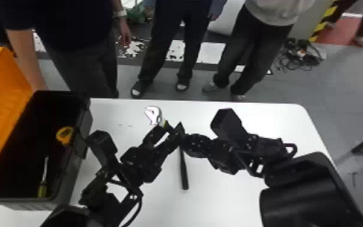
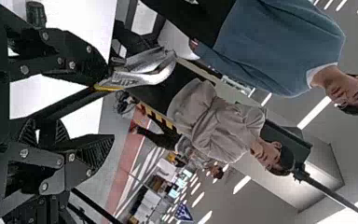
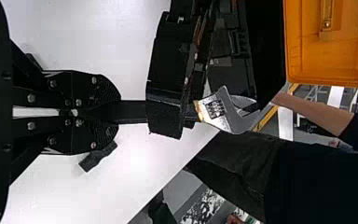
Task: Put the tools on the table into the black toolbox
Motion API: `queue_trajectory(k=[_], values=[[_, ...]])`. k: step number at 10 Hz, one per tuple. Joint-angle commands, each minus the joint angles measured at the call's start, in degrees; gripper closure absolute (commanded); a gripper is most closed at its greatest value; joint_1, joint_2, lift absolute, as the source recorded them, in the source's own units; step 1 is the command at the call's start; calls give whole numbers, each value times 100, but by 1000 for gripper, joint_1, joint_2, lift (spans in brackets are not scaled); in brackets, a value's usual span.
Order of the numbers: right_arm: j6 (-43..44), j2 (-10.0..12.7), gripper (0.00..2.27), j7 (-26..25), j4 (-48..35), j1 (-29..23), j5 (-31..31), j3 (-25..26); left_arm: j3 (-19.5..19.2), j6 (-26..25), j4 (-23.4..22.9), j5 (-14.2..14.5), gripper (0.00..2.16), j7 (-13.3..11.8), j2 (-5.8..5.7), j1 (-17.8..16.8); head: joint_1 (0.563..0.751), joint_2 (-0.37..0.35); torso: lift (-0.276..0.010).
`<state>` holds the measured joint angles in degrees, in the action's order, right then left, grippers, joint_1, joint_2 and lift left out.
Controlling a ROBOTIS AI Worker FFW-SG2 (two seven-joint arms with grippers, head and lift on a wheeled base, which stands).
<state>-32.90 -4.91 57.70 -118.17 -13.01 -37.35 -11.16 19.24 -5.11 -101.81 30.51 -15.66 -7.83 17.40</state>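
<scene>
Both black arms loom nearest the head camera, the left arm [image 1: 108, 202] coming in from seven o'clock and the right arm [image 1: 304, 187] from four. Off at nine o'clock stands the black toolbox [image 1: 83, 151], its orange lid [image 1: 3, 81] open, with a yellow tape measure [image 1: 64, 135] at its three o'clock side and a screwdriver [image 1: 42, 187] towards six.

Near the middle is the adjustable wrench [image 1: 158, 116], held above the table [image 1: 280, 120], its bright head pointing to about ten o'clock. The left gripper [image 2: 109, 103] has its jaws apart, one either side of it; beyond, the right gripper [image 3: 116, 112] is clamped on its dark handle. A black-handled tool [image 1: 184, 172] lies on the table, running towards six o'clock.

It looks like a handover. The left gripper should centre on the wrench and close squarely before the right lets go; a grip near the head might let the handle swing.

The left wrist view gives the gap between the left jaws, which the overlapping arms make hard to judge from the head. The right wrist view makes plain the clamp on the handle; the head view better places the toolbox.
</scene>
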Motion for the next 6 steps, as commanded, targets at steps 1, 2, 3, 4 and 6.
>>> queue_trajectory(k=[1, 2, 3, 4, 6], values=[[-46, 43, 2243, -13, 5, 44, -18, 0, 1, 5, 29, 34, 1190, -42, -17, 26, 695, -91, -39], [-46, 52, 2243, -13, 14, 62, -27, 0, -16, 5, 38, 34, 1409, -51, -25, 26, 695, -92, -39], [-63, 52, 2243, -22, 22, 71, -18, 0, -34, 5, 47, 25, 1585, -148, -34, 44, 695, -91, -39], [-63, 69, 2243, -22, 31, 80, -18, 9, -43, -118, 47, 51, 2138, -104, -25, 18, 695, -91, -39], [-81, 78, 2243, -13, 31, 80, -10, 18, -43, -277, 47, -45, 2138, -183, -25, -26, 695, -93, -39]])
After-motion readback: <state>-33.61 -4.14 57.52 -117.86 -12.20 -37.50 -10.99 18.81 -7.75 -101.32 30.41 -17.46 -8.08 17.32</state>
